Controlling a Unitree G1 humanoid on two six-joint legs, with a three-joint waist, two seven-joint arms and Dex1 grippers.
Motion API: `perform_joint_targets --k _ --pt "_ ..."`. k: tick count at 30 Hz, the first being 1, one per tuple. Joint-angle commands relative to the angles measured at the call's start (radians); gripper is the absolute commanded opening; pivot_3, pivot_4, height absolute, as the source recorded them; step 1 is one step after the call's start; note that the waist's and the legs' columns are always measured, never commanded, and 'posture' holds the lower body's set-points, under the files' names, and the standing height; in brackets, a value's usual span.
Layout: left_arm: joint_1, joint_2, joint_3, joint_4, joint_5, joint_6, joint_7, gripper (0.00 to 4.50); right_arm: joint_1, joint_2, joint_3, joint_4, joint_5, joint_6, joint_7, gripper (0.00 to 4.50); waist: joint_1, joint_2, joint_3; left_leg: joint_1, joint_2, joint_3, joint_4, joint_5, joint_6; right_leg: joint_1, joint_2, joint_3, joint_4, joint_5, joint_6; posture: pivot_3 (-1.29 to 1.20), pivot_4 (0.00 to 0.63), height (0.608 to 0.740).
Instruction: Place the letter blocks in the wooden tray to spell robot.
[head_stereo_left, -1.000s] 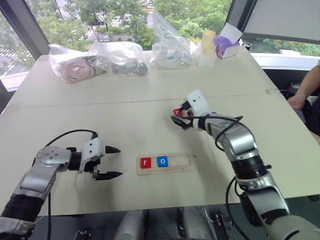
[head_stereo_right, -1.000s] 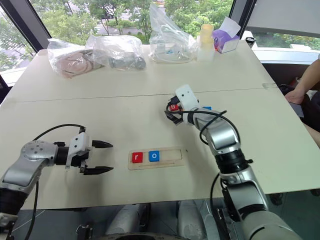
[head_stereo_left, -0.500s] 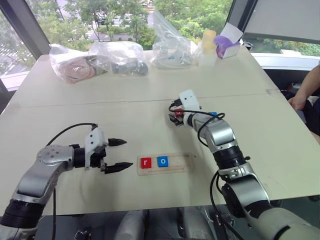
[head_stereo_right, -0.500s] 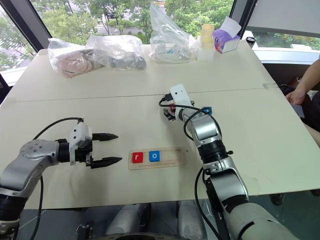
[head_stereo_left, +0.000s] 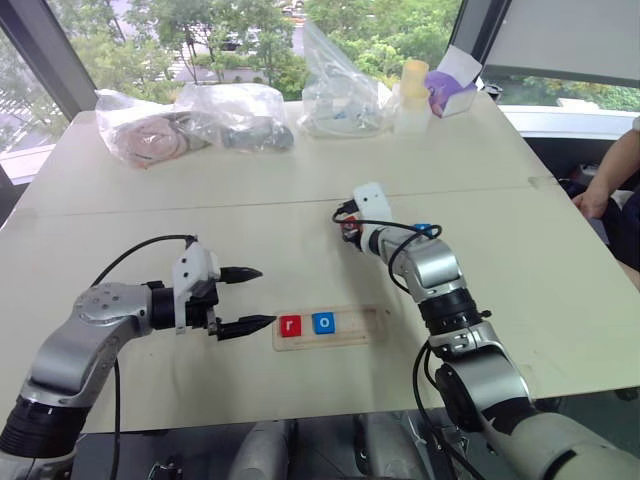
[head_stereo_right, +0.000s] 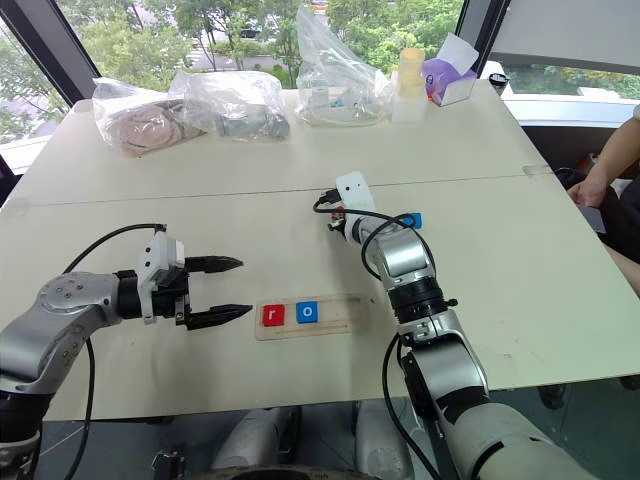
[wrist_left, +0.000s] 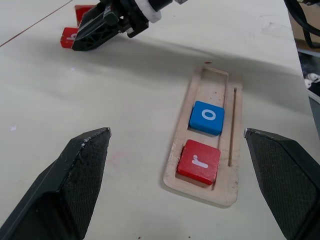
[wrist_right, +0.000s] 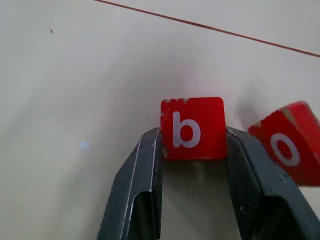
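The wooden tray lies near the table's front edge and holds a red r block and a blue o block at its left end. Further back, my right gripper is shut on a red b block that rests on the table. A red o block lies tilted right beside it. A blue block sits just right of that hand, its letter hidden. My left gripper hovers open just left of the tray, with nothing between its fingers.
Several clear plastic bags with odds and ends, a pale bottle and a purple box line the far side of the table. A person's arm rests at the right edge.
My right gripper has closed its fingers onto the red b block. My left gripper has moved right, closer to the tray's left end, still open.
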Motion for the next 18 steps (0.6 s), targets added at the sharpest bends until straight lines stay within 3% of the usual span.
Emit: perform_joint_targets --k 1,6,7,14,18 --pt "-0.023 -0.007 0.019 -0.021 -0.009 -0.006 0.015 4.5 -0.013 0.003 0.003 -0.024 -0.006 0.018 0.007 1.13 0.0 0.0 0.0 0.0 0.0 0.0 0.0 0.0 0.0 0.0 0.0 0.0 0.0 0.0 0.0 0.0 0.15 0.74" --pt "-0.029 -0.014 0.009 -0.02 -0.007 -0.005 0.02 4.5 0.006 -0.029 -0.012 -0.169 0.007 0.118 0.022 1.13 0.001 0.0 0.0 0.0 0.0 0.0 0.0 0.0 0.0 0.0 0.0 0.0 0.0 0.0 0.0 0.0 0.15 0.74" --pt "-0.032 -0.017 0.004 -0.017 -0.005 -0.006 0.02 4.5 0.033 -0.061 -0.024 -0.285 0.028 0.196 0.041 1.13 0.001 0.0 0.0 0.0 0.0 0.0 0.0 0.0 0.0 0.0 0.0 0.0 0.0 0.0 0.0 0.0 0.15 0.74" --pt "-0.05 -0.024 -0.022 0.014 0.005 -0.023 -0.002 4.5 0.297 -0.275 -0.163 -0.907 0.167 0.686 0.144 1.13 0.031 0.0 0.0 -0.01 0.0 0.0 0.002 0.0 0.0 -0.008 -0.001 0.0 0.0 0.0 0.0 0.0 0.15 0.74" --pt "-0.071 -0.024 -0.023 0.039 0.0 -0.025 -0.024 4.5 0.479 -0.316 -0.261 -1.082 0.225 0.75 0.145 1.13 0.031 0.0 0.0 -0.013 0.0 0.0 0.003 0.0 0.0 -0.011 -0.001 -0.001 0.0 0.0 0.0 0.0 0.15 0.74"
